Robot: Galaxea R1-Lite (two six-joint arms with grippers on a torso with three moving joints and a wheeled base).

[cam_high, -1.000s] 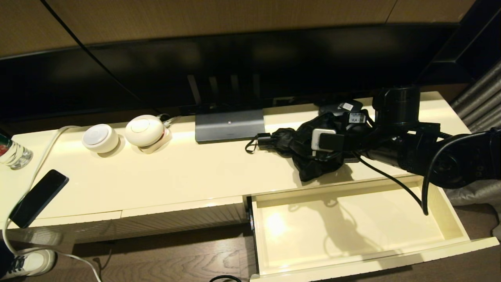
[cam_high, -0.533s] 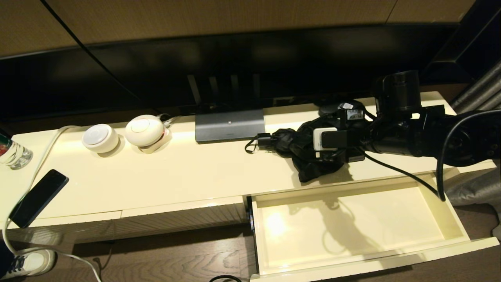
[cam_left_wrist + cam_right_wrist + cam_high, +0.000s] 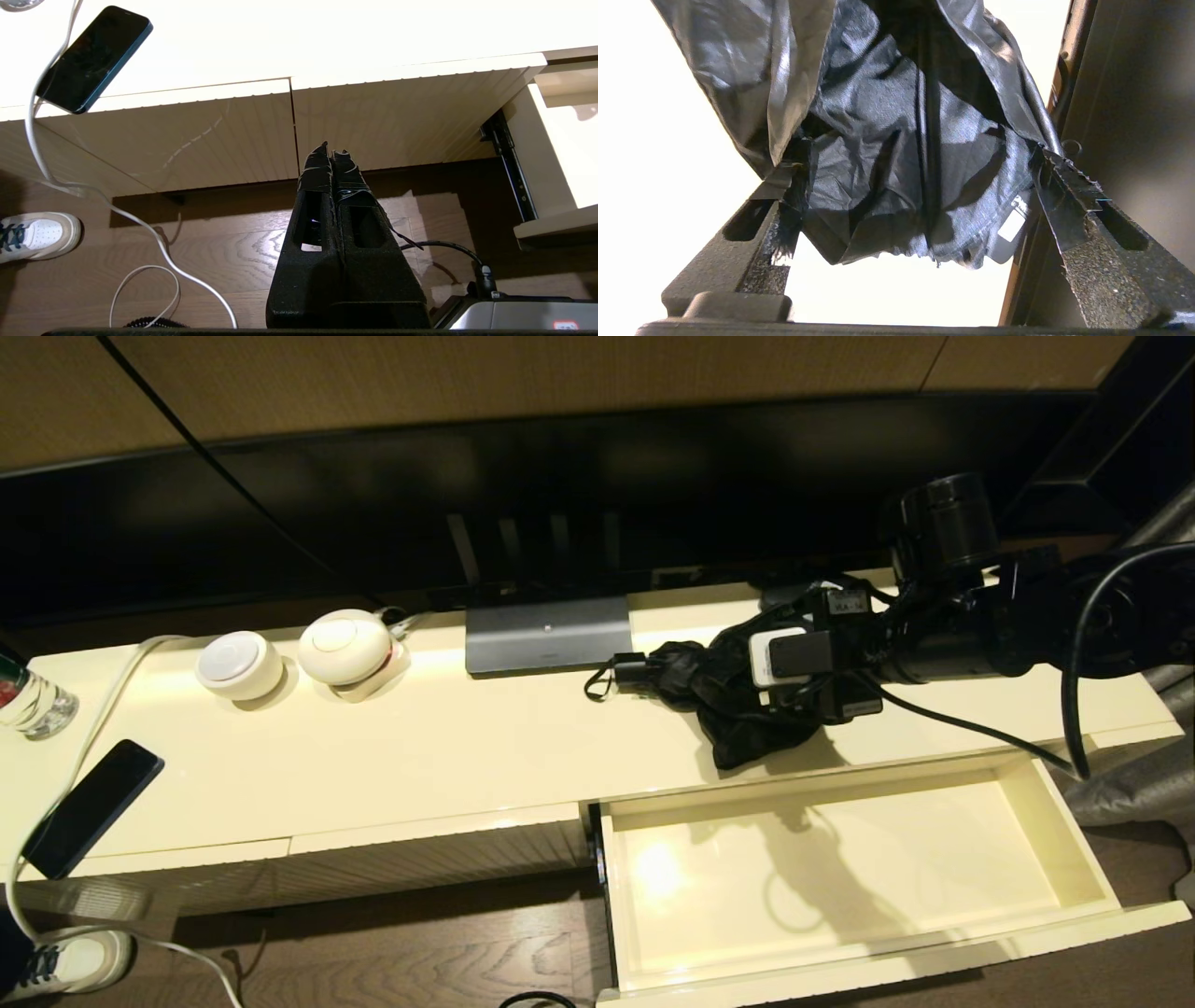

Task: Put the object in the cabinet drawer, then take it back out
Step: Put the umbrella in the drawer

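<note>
Lying crumpled on cabinet top (image 3: 373,756): glossy black umbrella (image 3: 738,709); right tool (image 3: 915,205) apart around it.

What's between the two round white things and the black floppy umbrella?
In the head view, a flat grey stand base sits on the cream cabinet top between the round white gadgets and the black folded umbrella.

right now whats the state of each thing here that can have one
wide glossy cream cabinet drawer: pulled open, nothing inside
black compact umbrella: folded, fabric loose, lying on the cabinet top
right end effector: open, fingers either side of the umbrella fabric
left end effector: shut, holding nothing, low in front of the cabinet
dark smartphone: screen off
</note>
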